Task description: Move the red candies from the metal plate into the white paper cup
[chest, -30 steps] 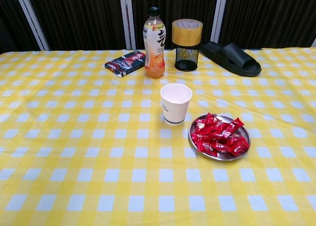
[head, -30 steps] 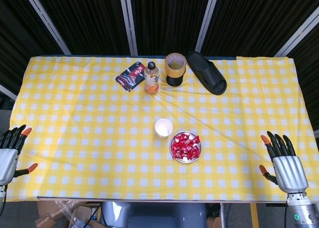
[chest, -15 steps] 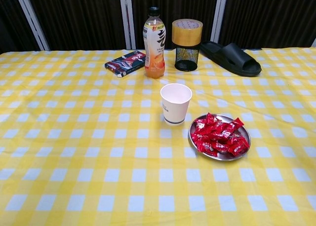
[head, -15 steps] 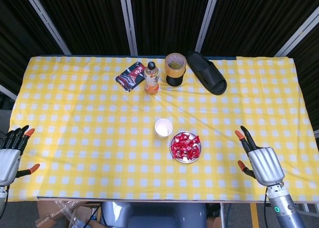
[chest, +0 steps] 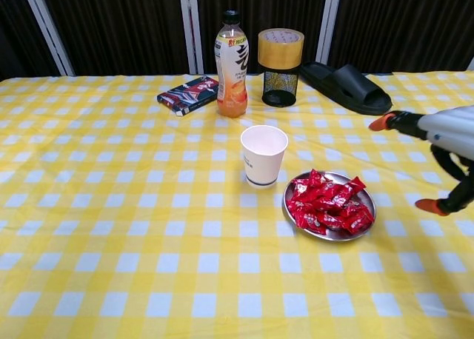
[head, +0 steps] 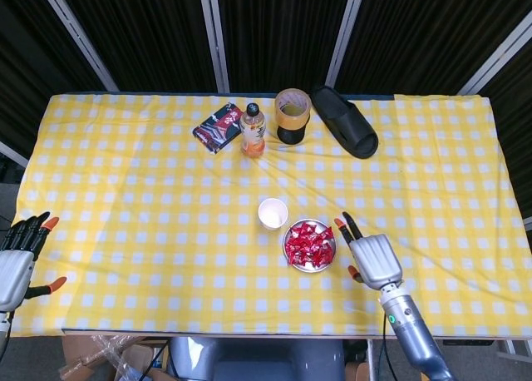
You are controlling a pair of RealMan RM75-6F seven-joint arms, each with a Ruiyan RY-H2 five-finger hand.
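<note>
A pile of red candies (head: 308, 244) (chest: 328, 201) fills a small metal plate (head: 293, 232) (chest: 331, 235) near the table's front middle. The white paper cup (head: 273, 213) (chest: 264, 155) stands upright just left of the plate, apart from it. My right hand (head: 371, 258) (chest: 442, 149) hovers beside the plate on its right, open, fingers spread, holding nothing. My left hand (head: 18, 259) rests open at the table's front left edge, far from the cup; the chest view does not show it.
At the back stand an orange drink bottle (head: 253, 131) (chest: 232, 64), a tape roll on a black mesh holder (head: 293, 115) (chest: 281, 66), a black slipper (head: 344, 121) (chest: 346, 86) and a dark packet (head: 218, 126) (chest: 188, 94). A yellow checked cloth (head: 133, 206) covers the table.
My right hand has swept left from the table's front right corner to just beside the plate, entering the chest view. The left hand, cup and candies have not moved.
</note>
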